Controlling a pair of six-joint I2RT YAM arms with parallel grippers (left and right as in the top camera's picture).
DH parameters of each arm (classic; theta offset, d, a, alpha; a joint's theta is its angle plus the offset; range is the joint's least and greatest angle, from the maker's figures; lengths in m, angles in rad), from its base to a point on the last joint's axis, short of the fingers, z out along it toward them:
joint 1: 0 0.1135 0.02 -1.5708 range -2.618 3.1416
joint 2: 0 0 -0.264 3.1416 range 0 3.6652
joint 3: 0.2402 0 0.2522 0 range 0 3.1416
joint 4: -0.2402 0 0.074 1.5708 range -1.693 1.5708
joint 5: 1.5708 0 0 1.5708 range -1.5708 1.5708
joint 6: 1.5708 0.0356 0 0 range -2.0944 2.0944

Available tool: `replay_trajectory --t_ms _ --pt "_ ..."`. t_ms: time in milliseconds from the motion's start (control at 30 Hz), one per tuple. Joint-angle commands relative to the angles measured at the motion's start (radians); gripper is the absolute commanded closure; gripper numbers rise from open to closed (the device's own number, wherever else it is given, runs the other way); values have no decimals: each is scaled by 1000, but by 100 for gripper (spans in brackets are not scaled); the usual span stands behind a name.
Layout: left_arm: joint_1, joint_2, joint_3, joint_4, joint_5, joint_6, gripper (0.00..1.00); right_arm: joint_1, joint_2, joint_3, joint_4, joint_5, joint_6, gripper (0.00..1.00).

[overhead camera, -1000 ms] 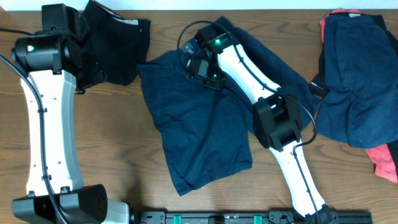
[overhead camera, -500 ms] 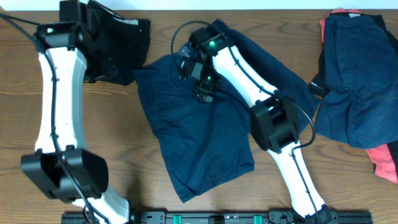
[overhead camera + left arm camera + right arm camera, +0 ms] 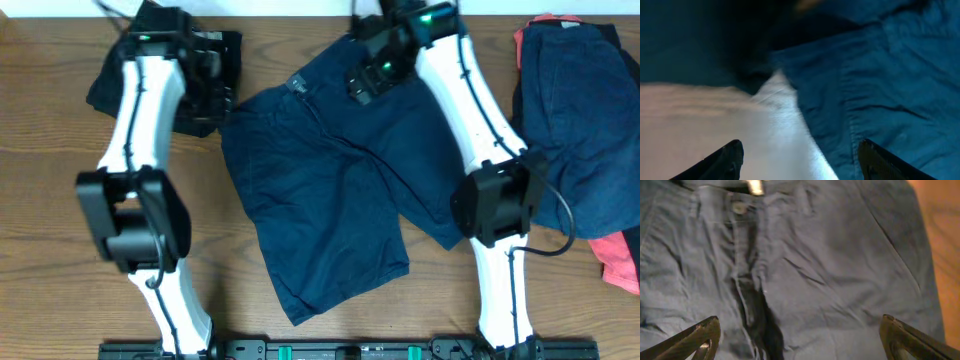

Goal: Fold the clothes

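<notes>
A pair of navy shorts [image 3: 320, 190] lies spread in the middle of the table, its waistband toward the back. My right gripper [image 3: 368, 78] hovers open over the waistband end. In the right wrist view the shorts' button fly [image 3: 740, 210] sits ahead of the right gripper [image 3: 802, 340], with nothing between its fingers [image 3: 702, 337]. My left gripper [image 3: 215, 88] stands open at the shorts' left edge, beside a black garment [image 3: 160, 55]. The left wrist view has bare table between the left gripper's [image 3: 800, 165] fingers and navy fabric [image 3: 880, 75] to the right.
A pile of clothes sits at the right edge: a navy garment [image 3: 580, 130] on top and coral-pink fabric [image 3: 620, 255] beneath. The wooden table [image 3: 60, 200] shows bare to the left and along the front.
My right gripper opened, let go of the shorts and moved back and to the right. The left arm swung right to the shorts' left edge. The shorts now lie more spread out.
</notes>
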Motion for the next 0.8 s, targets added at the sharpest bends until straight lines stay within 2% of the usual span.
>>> replay_trajectory --t_ms 0,133,200,300,500,767 --pt "-36 49 -1 8 -13 103 25 -26 0 -5 -14 -62 55 1" --pt "-63 97 -1 34 -93 82 30 -50 0 -5 -32 -66 54 1" --pt "-63 110 -1 52 -156 13 34 -57 0 -5 -40 -66 51 1" --pt "-60 122 -1 78 -240 -66 34 -61 0 -5 -48 -66 47 1" --pt "-59 137 -2 127 -214 -76 34 -61 0 -6 -58 -65 16 1" --pt "-59 139 -44 137 -188 -180 35 -66 0 -6 -59 -65 16 1"
